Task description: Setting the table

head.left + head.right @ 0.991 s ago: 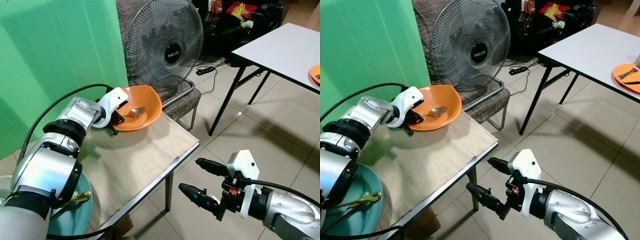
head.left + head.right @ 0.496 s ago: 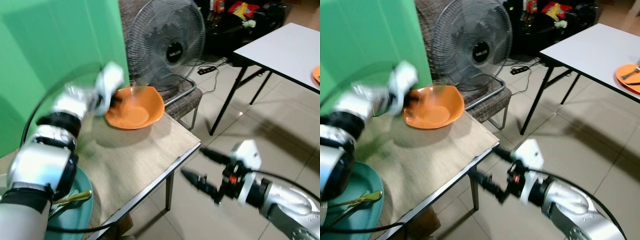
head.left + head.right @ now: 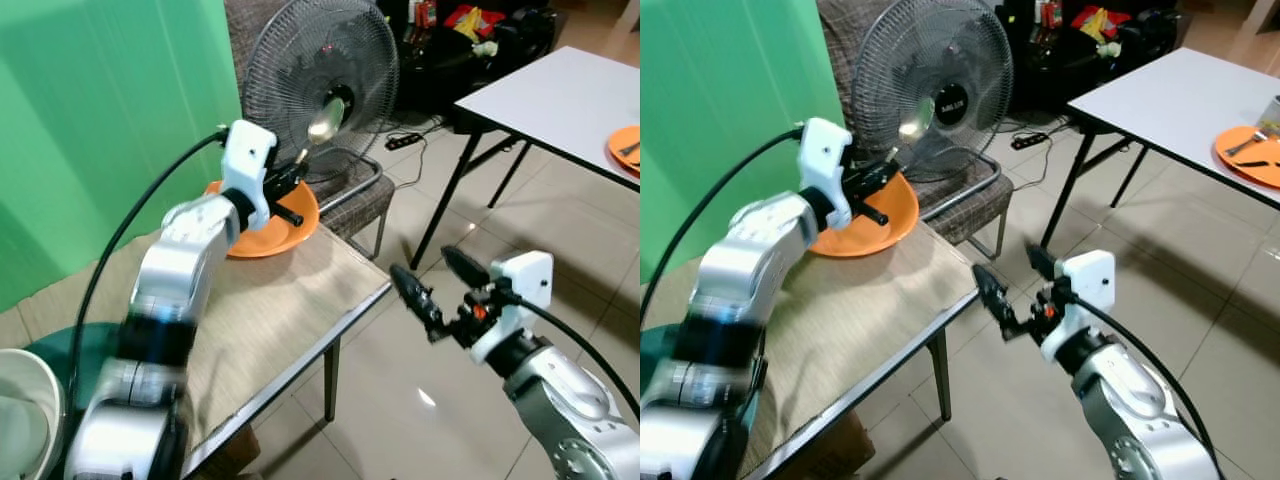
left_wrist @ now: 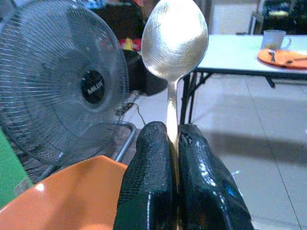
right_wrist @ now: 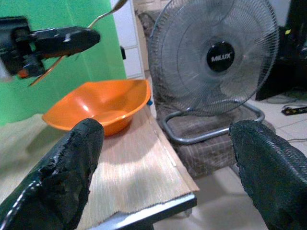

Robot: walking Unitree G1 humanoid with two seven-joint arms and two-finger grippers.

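My left gripper (image 3: 290, 180) is raised above the far rim of the orange bowl (image 3: 262, 228) and is shut on the handle of a silver spoon (image 3: 322, 125). The spoon (image 4: 175, 36) points up and away, its bowl in front of the fan. The orange bowl (image 5: 100, 103) rests on the beige mat at the table's far corner, with nothing showing inside it. My right gripper (image 3: 422, 265) hangs open over the tiled floor just off the table's right edge, nothing between its fingers (image 5: 62, 182).
A standing fan (image 3: 320, 75) and a checked chair (image 3: 365, 195) are behind the table. The beige mat (image 3: 270, 320) covers the wooden table. A white bowl (image 3: 20, 425) sits at the near left. To the right, a white table (image 3: 1160, 90) carries an orange plate (image 3: 1250, 155).
My left gripper has lifted the spoon out of the orange bowl and swung it upward. The camera has shifted, and my right gripper now sits higher, closer to the table's edge.
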